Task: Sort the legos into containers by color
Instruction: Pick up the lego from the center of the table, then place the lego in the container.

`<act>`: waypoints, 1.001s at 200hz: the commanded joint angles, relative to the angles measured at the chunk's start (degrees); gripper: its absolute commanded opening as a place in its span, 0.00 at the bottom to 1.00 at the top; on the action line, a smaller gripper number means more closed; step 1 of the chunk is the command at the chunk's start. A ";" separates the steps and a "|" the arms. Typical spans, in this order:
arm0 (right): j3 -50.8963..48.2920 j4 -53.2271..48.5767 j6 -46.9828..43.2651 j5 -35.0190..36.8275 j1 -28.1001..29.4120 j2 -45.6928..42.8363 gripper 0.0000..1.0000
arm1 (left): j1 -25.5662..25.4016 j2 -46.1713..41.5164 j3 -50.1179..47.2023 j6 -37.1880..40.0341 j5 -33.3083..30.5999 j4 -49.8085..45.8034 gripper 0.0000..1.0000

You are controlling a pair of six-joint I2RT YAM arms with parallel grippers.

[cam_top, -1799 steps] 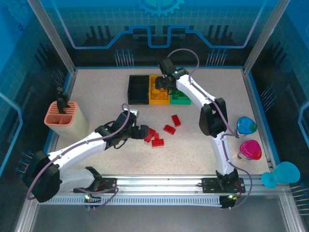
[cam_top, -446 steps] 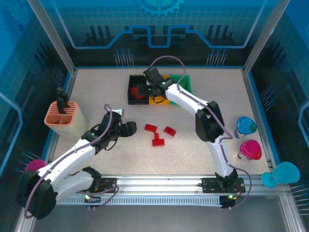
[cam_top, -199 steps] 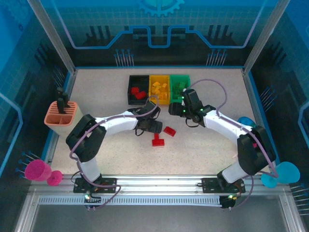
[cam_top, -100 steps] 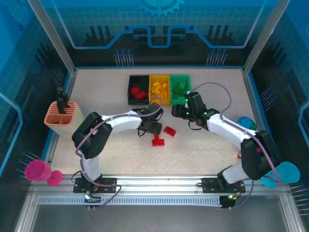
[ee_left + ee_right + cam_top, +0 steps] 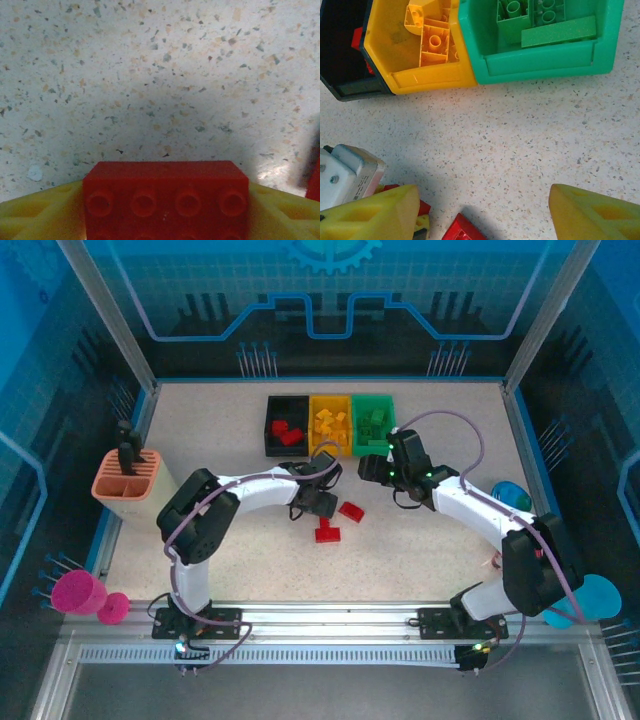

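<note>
- At the far middle of the table [image 5: 220, 450], three bins stand in a row with sides touching: black bin [image 5: 270, 428] on the left, yellow bin [image 5: 331, 446] in the centre, green bin [image 5: 374, 443] on the right.
- Black bin: holds red legos [image 5: 287, 430].
- Yellow bin: holds a heap of yellow legos [image 5: 435, 42], several lying hollow side up.
- Green bin: holds studded green legos [image 5: 512, 15] and one long green piece [image 5: 559, 31] lying beside them.
- On the table in front of the bins: one loose red brick [image 5: 351, 511] and a second loose red piece [image 5: 327, 532] nearer the arms, close together.
- Left gripper [image 5: 318, 502]: in front of the yellow bin, just beside the loose bricks, its yellow fingers [image 5: 35, 210] clamped on the two ends of a held red brick [image 5: 166, 200], studs facing the wrist camera.
- Right gripper [image 5: 485, 210]: in front of the green bin, fingers spread wide, nothing between them.
- Left edge of the table: salmon-pink holder [image 5: 133, 482], well apart from the bins.
</note>
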 commanded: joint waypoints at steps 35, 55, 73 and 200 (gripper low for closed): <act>-2.62 1.62 1.20 -1.08 -0.97 -0.43 0.70 | -0.32 1.89 2.77 1.64 -1.35 -3.08 0.59; -2.85 1.48 1.22 -1.03 -0.96 -0.76 0.70 | -0.16 0.76 3.03 1.94 -2.63 -3.47 0.50; -3.10 1.40 1.13 -0.77 -0.95 -1.34 0.70 | 0.64 -1.68 3.15 2.25 -3.18 -3.40 0.49; -8.57 0.96 2.80 -1.34 -0.27 -5.54 0.69 | 21.03 -1.78 19.00 2.22 6.40 -1.26 0.50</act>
